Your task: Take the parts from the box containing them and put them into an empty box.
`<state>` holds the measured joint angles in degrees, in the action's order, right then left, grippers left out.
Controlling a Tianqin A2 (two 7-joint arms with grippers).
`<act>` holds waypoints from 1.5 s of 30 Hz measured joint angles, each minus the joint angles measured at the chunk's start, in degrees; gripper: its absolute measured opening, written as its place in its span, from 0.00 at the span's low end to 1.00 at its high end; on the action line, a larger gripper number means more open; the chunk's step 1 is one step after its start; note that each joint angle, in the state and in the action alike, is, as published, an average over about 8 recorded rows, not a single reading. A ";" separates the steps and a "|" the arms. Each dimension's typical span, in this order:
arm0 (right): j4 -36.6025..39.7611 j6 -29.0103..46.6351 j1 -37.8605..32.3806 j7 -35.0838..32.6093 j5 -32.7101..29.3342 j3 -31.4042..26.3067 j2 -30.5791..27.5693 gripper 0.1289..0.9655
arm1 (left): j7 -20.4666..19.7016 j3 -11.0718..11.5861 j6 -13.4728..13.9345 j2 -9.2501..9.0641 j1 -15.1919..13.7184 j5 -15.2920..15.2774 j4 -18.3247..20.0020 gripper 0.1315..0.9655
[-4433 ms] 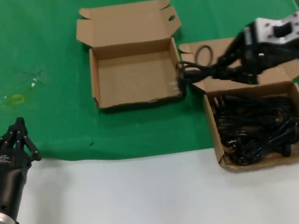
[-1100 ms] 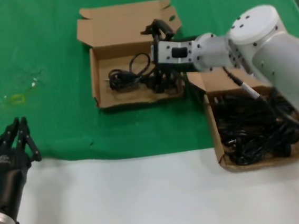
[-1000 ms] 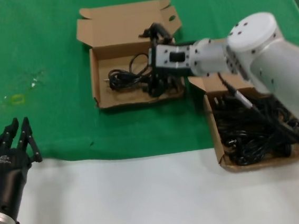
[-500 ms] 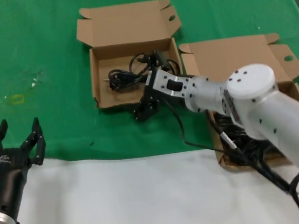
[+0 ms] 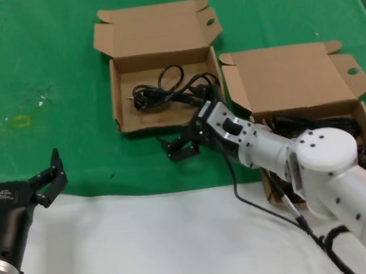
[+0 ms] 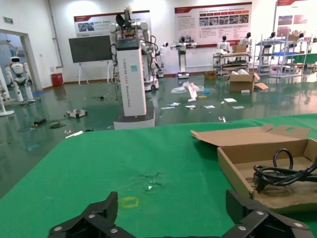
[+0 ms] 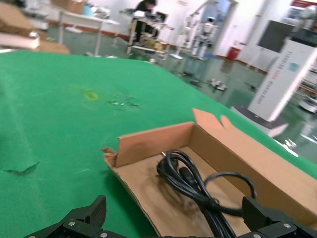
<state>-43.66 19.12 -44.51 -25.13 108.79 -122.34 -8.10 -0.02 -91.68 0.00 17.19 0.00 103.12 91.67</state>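
Note:
The smaller cardboard box [image 5: 116, 98] stands at the back middle with its lid open, and one coiled black cord [image 5: 166, 92] lies in it. The bigger box [image 5: 287, 78] on the right holds several black cords [image 5: 340, 122], partly hidden by my right arm. My right gripper [image 5: 169, 149] is open and empty, low over the green cloth just in front of the smaller box's near wall. The right wrist view shows that gripper [image 7: 176, 215], the box [image 7: 148, 144] and the cord [image 7: 193, 181]. My left gripper [image 5: 22, 166] is open and empty at the near left; it also shows in the left wrist view [image 6: 172, 210].
A green cloth [image 5: 51, 52] covers the far part of the table, with bare white table [image 5: 148, 244] in front. A small yellow mark [image 5: 20, 120] lies on the cloth at the left. The right arm's cable trails across the white strip.
My right gripper has pulled back out of the smaller box toward the near side, leaving the cord inside. My left gripper's fingers have spread wider.

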 joint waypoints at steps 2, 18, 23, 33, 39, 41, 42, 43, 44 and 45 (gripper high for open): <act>-2.21 -0.88 2.06 1.16 -0.26 1.41 -0.42 1.00 | 0.01 0.00 0.00 0.00 0.00 0.00 0.00 0.64; -20.05 -7.98 18.60 10.49 -2.36 12.82 -3.79 1.00 | 0.01 0.00 0.00 0.00 0.00 0.00 0.00 0.94; -25.61 -10.20 23.75 13.40 -3.02 16.37 -4.85 1.00 | 0.01 0.00 0.00 0.00 0.00 0.00 0.00 0.97; -36.71 -14.62 34.13 19.21 -4.33 23.49 -6.96 1.00 | 0.01 0.00 0.00 0.00 0.00 0.01 0.00 1.00; -42.86 -17.07 39.79 22.44 -5.05 27.41 -8.12 1.00 | 0.01 0.00 0.00 0.00 0.00 0.01 0.00 1.00; -44.16 -17.59 40.95 23.12 -5.20 28.21 -8.36 1.00 | 0.01 0.00 0.00 0.00 0.00 0.01 0.00 1.00; -44.58 -17.76 41.34 23.34 -5.25 28.48 -8.44 1.00 | 0.01 0.00 0.00 0.00 0.00 0.01 0.00 1.00; -44.89 -17.88 41.62 23.50 -5.29 28.67 -8.50 1.00 | 0.01 0.00 0.00 0.00 0.00 0.01 0.00 1.00; -45.03 -17.94 41.75 23.58 -5.31 28.77 -8.52 1.00 | 0.01 0.00 0.00 0.00 0.00 0.01 0.00 1.00; -45.11 -17.97 41.83 23.62 -5.32 28.82 -8.54 1.00 | 0.01 0.00 0.00 0.00 0.00 0.01 0.00 1.00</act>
<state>-88.78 1.15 -2.69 -1.51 103.47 -93.52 -16.64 0.00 -91.67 0.00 17.19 0.00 103.13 91.67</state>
